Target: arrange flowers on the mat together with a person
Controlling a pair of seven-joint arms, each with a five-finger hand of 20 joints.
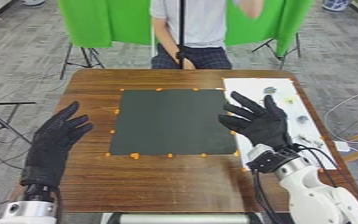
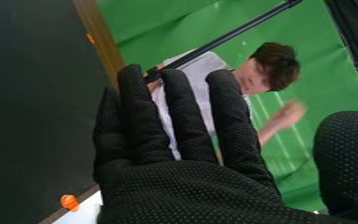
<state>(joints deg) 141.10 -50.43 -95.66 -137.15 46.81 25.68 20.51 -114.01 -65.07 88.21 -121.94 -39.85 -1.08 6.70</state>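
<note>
Item: one dark mat (image 1: 162, 122), which lay flat on the brown bench (image 1: 180, 192), with orange marks (image 1: 135, 156) around it. Item: one white sheet (image 1: 246, 87), to the mat's right, bearing small bluish, yellowish and dark pieces (image 1: 270, 90), too small to identify as flowers. Item: right hand (image 1: 264, 127), over the sheet near the mat's right edge, fingers extended, thumb apart, nothing gripped. Item: left hand (image 1: 53, 142), left of the mat, fingers loosely extended, likewise unladen.
</note>
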